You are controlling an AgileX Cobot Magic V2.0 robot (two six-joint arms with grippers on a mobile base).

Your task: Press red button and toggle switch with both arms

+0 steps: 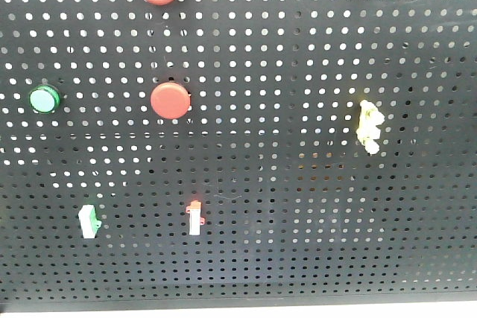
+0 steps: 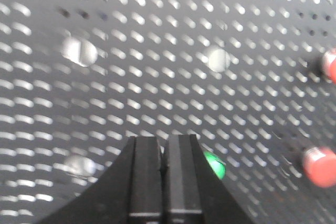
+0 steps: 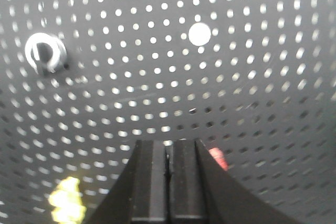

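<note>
L hand (image 2: pixel 163 145): jaws shut flat together, holding nothing, off the pegboard (image 2: pixel 157 35). Green button (image 2: pixel 215 164) sits just right of its tips. The lower red button (image 2: pixel 319 166) is further right, so shift right and centre on the cap, then push straight in w/ the closed tips. R hand (image 3: pixel 169 149): also shut and empty. A red part (image 3: pixel 218 158) peeks out beside its right finger, can't tell what it is. Front view: red toggle switch (image 1: pixel 194 217) sits low centre, below the lower red button, w/ a green switch (image 1: pixel 89 221) to its left. Hit the toggle square-on, not glancing. L wrist view is blurred, so go slow and avoid the green button.
</note>
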